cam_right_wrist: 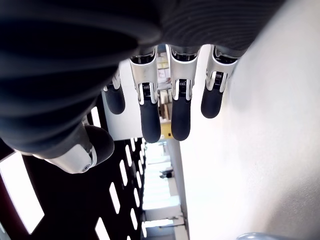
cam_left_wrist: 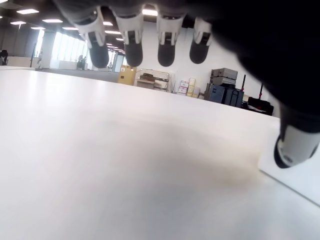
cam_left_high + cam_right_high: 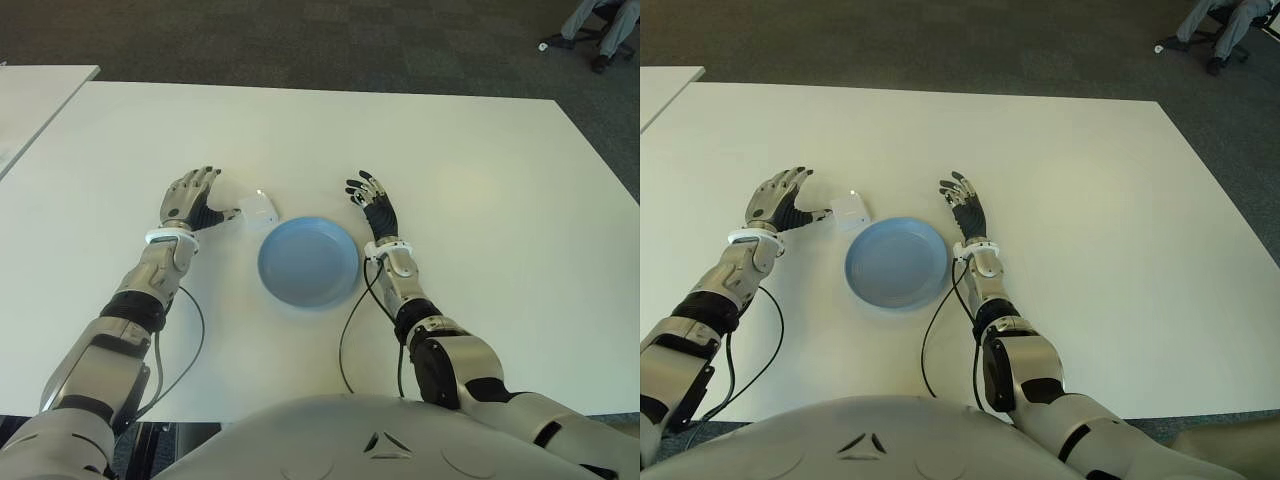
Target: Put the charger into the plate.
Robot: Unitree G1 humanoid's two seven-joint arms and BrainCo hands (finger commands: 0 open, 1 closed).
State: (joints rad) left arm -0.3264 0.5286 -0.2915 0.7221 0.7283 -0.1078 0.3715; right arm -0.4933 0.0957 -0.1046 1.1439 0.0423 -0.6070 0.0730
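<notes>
Charger (image 3: pixel 259 209) sits at the plate's (image 3: pixel 309 262) ten o'clock; my left hand (image 3: pixel 190 198), fingers spread, thumb touching it. Right hand (image 3: pixel 374 206) open at two o'clock.

White table (image 3: pixel 400 130) stands on dark grey carpet (image 3: pixel 300 40). Second white table (image 3: pixel 40 90) adjoins at left. Office chair base (image 3: pixel 590 45) at far right corner.

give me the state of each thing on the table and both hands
charger: flat on the table, outside the plate, left thumb touching it
plate: upright, nothing in it
left hand: open beside the charger, not gripping it
right hand: open, holds nothing, on the plate's right
</notes>
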